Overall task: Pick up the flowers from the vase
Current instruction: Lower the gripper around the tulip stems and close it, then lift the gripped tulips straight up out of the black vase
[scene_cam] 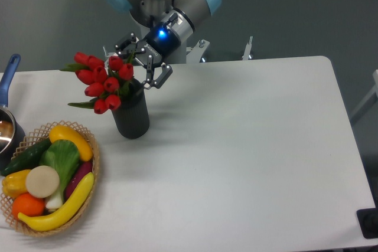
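**Tulips in vase, gripper at the rim**

Flowers point(101, 82) sit in the vase point(132, 116), red buds fanned up and to the left with green leaves poking out at the left side. Vase stands upright on the white table point(248, 146), left of centre, near the far edge. Gripper point(137, 63) is just above and behind the vase mouth, angled down toward it. Topmost right buds lie between the two dark fingers point(158, 78); one finger sits to the right of the bunch close to the vase rim, the other is up-left behind the buds. Whether either finger touches a bud or stem cannot be told from this angle.

Table is plain white with rounded corners, grey floor behind it. Wicker basket point(94, 163) at front left holds toy produce: one yellow banana, green cucumber, leafy green, orange, a pale round piece, something purple. Basket is near the vase but apart from it. Pot with a blue handle point(10, 69) is cut off at the left edge. Small black object point(369, 222) at the bottom right corner, partly out of frame.

Fingers are spread apart, not closed on anything. Blue light glows on the wrist point(160, 36). Arm comes in from the top of the frame.
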Available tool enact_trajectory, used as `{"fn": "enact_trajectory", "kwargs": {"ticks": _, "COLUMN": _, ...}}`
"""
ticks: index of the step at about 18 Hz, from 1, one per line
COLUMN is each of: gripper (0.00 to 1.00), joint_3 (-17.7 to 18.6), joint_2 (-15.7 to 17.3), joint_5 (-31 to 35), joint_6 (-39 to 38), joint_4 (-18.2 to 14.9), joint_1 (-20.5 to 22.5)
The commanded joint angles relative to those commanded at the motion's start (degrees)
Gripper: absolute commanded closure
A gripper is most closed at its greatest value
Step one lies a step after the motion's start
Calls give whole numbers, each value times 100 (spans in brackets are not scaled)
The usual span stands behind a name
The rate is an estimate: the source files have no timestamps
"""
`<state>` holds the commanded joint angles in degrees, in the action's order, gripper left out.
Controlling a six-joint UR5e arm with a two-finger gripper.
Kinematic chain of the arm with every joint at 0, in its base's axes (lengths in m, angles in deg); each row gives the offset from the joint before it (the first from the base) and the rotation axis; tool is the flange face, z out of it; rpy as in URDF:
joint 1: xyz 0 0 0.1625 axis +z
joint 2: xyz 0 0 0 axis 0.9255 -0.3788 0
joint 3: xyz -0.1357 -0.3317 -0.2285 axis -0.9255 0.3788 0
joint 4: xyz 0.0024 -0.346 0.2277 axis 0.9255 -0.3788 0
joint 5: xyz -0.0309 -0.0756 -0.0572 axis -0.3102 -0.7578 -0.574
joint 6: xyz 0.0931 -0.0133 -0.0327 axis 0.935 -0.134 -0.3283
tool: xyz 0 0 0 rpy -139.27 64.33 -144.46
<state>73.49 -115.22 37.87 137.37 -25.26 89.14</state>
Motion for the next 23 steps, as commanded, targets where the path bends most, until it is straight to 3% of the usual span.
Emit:
{"fn": "enact_trajectory", "kwargs": {"ticks": 4, "gripper": 58, "joint_3": 0, "joint_2": -9, "joint_5": 17, "joint_6": 0, "joint_4": 9, "joint_1": 0}}
{"fn": "enact_trajectory", "kwargs": {"ticks": 8, "gripper": 87, "joint_3": -9, "joint_2": -9, "joint_5": 18, "joint_6": 9, "joint_4": 18, "joint_1": 0}}
{"fn": "enact_trajectory", "kwargs": {"ticks": 16, "gripper": 90, "joint_3": -97, "joint_2": 158, "joint_5": -87, "joint_6": -105, "joint_4": 0, "joint_1": 17}}
{"fn": "enact_trajectory", "kwargs": {"ticks": 23, "gripper": 90, "joint_3": -483, "joint_2": 290, "joint_5": -430, "joint_6": -887, "joint_4": 0, "joint_1": 35}}
